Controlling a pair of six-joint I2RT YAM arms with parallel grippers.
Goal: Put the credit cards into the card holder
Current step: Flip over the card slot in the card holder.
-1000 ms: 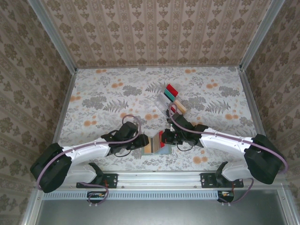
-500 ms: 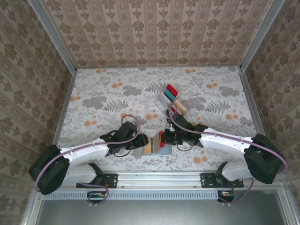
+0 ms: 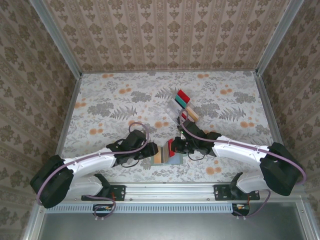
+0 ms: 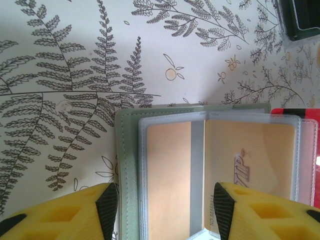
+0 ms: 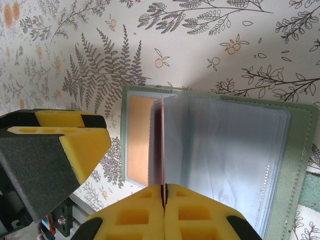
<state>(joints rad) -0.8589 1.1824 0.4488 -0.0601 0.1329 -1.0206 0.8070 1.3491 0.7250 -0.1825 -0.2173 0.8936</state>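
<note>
The right gripper (image 5: 163,192) has its yellow fingers pressed together on the red card (image 4: 295,111), which stands on edge between the clear sleeves of the card holder (image 5: 295,150); the left gripper (image 4: 165,210) has its fingers spread wide, one by the holder's outer edge and one over an inner sleeve, though whether they touch it I cannot tell. The holder lies open on the flowered table (image 3: 115,100) between the two arms, near the front edge, with beige cards (image 4: 167,175) in its pockets; a clear rack (image 3: 182,104) of more cards stands well behind.
</note>
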